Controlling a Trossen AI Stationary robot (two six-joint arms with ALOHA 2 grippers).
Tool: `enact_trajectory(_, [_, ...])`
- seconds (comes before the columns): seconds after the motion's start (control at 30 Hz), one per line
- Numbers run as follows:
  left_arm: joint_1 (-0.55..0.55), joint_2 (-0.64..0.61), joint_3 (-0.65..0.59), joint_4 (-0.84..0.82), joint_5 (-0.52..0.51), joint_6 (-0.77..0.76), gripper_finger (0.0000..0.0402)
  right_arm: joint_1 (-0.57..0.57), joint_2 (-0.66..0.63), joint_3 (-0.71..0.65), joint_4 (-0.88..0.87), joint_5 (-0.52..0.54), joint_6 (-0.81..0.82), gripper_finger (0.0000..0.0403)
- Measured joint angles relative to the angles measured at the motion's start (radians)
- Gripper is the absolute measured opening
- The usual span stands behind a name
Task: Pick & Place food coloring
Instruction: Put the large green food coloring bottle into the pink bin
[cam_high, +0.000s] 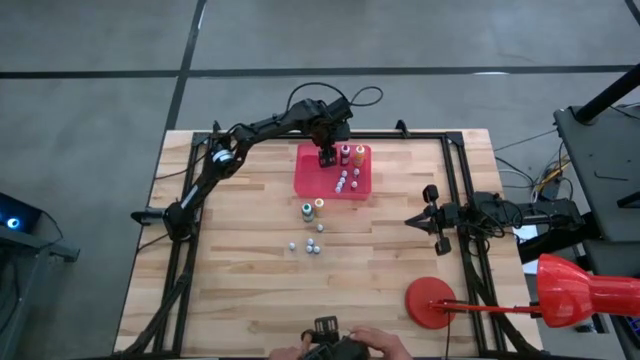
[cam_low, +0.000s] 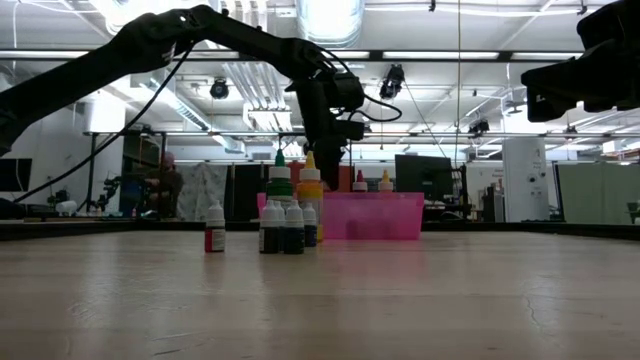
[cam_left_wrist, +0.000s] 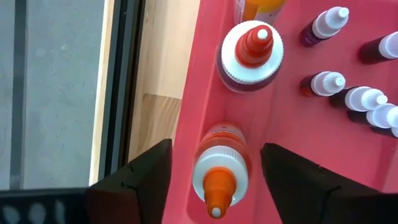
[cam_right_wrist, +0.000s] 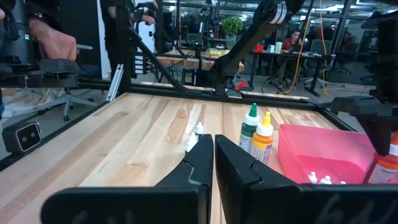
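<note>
A red tray (cam_high: 312, 180) lies at the table's far middle. My left gripper (cam_high: 326, 157) points steeply down over its far left corner and is open. Its fingers stand on either side of an upright orange-capped food coloring bottle (cam_left_wrist: 219, 171) on the tray floor, with a gap on both sides. A red-capped bottle (cam_left_wrist: 252, 53), an orange one (cam_left_wrist: 260, 7) and several small white-capped ones (cam_left_wrist: 326, 84) also stand in the tray. On the wood nearer me stand a green-capped bottle (cam_high: 308, 211), a yellow one (cam_high: 320, 205) and several tiny ones (cam_high: 313, 245). My right gripper (cam_high: 410, 220) waits shut at the table's right side.
A red round-based lamp (cam_high: 430, 300) stands at the near right corner. A person's hands (cam_high: 345, 345) hold a device at the near edge. Black frame rails (cam_high: 455, 180) run along the table's sides. Bare wood lies left of and nearer than the loose bottles.
</note>
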Motion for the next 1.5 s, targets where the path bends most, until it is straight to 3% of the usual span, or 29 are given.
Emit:
enact_trajectory(0.6, [0.0, -0.046, 0.056, -0.112, -0.002, -0.031, 0.0227, 0.0, 0.0, 0.0, 0.0, 0.0, 0.0, 0.0008])
enact_trajectory(1.5, [-0.104, -0.278, 0.058, -0.27, 0.014, -0.262, 0.0227, 0.0, 0.0, 0.0, 0.0, 0.0, 0.0, 0.0008])
